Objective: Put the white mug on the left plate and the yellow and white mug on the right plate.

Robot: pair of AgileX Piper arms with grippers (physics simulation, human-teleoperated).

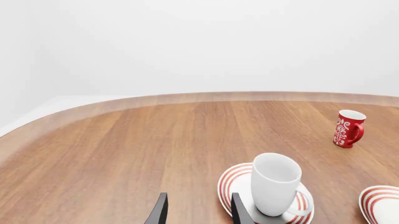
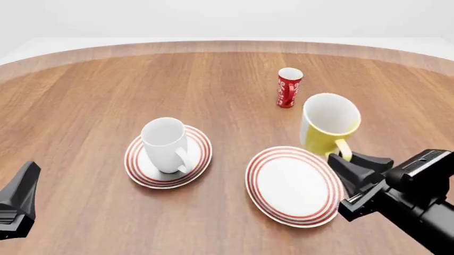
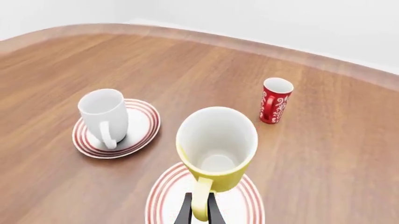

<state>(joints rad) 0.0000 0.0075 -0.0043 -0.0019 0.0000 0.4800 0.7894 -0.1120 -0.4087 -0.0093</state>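
Observation:
The white mug [image 2: 165, 142] stands upright on the left plate [image 2: 201, 154], its handle facing the near side. My left gripper [image 1: 198, 212] is open and empty, on the near side of that plate, apart from the mug [image 1: 274, 183]. Only part of it shows at the front view's lower left [image 2: 19, 204]. My right gripper [image 3: 199, 214] is shut on the handle of the yellow and white mug [image 3: 216, 144]. It holds the mug [image 2: 330, 123] upright at the far right rim of the right plate [image 2: 291, 186], which is bare.
A slim red mug with white pattern [image 2: 288, 87] stands upright farther back, beyond the yellow mug. The rectangular wooden table's far edge [image 2: 227, 47] runs straight across the back. The right arm's body [image 2: 411, 196] fills the lower right corner.

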